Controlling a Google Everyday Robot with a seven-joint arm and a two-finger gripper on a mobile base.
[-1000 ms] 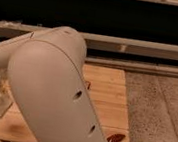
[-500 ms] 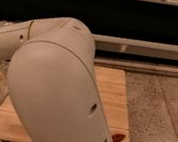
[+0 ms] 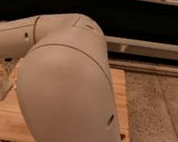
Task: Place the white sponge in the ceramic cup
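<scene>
Now the arm has swung nearer and fills more of the view than a second ago, hiding most of the wooden table. At the left edge the gripper has lifted slightly; I cannot tell its grip. Both white sponge and ceramic cup are hidden, so placement looks unfinished

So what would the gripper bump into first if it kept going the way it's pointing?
Probably the wooden table. The gripper sits high at the left edge and seems to point down at it, with nothing seen between. Depth is unclear, and the big arm hides much of the table.
</scene>
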